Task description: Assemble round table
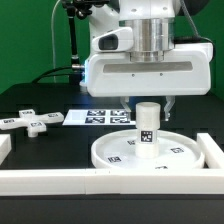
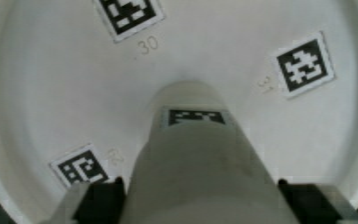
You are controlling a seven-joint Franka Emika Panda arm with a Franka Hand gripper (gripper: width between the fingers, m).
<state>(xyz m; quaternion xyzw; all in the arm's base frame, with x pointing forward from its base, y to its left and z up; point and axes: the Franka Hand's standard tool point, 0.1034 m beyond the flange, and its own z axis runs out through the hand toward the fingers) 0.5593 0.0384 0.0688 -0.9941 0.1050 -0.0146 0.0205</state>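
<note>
The large flat white disc (image 1: 175,153) lies on the black table with tags on its face. The short cylinder leg (image 1: 147,125) stands upright at the disc's centre. My gripper (image 1: 147,104) comes down from above and is shut on the leg's upper end, one finger on each side. In the wrist view the leg (image 2: 194,150) runs down to the disc (image 2: 87,90), and the black pads (image 2: 101,200) press against its sides at my gripper (image 2: 202,202). The smaller cross-shaped piece (image 1: 30,122) lies loose at the exterior view's left.
The marker board (image 1: 100,118) lies flat behind the disc. Long white border bars run along the front (image 1: 60,180) and the exterior view's right (image 1: 213,155), close to the disc's rim.
</note>
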